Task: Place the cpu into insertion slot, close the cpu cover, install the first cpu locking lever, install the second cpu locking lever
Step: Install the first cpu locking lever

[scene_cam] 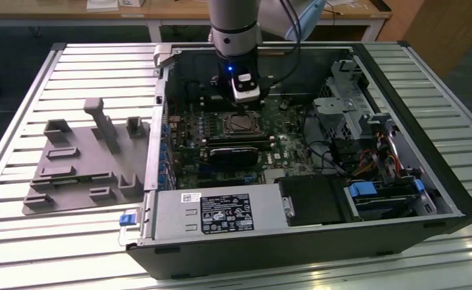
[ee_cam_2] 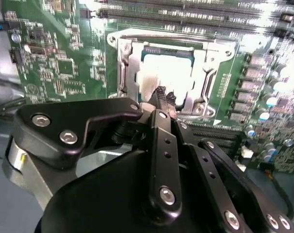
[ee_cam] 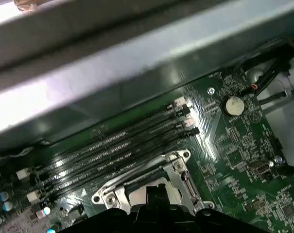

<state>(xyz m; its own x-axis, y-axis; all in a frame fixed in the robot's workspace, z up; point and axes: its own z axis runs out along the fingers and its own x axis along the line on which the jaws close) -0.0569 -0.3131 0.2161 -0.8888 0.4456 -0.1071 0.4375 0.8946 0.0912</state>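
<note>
One arm, gripper (ee_cam_2: 162,99) hovering right over the slot (scene_cam: 240,123); cpu (ee_cam_2: 167,73) looks seated already, cover (ee_cam_2: 132,68) down around it, so I'd guess we're at the lever stage; jaws look pinched narrow, holding nothing; tight room, memory slots (ee_cam: 122,145) just beside, case wall (scene_cam: 160,109) close.
</note>
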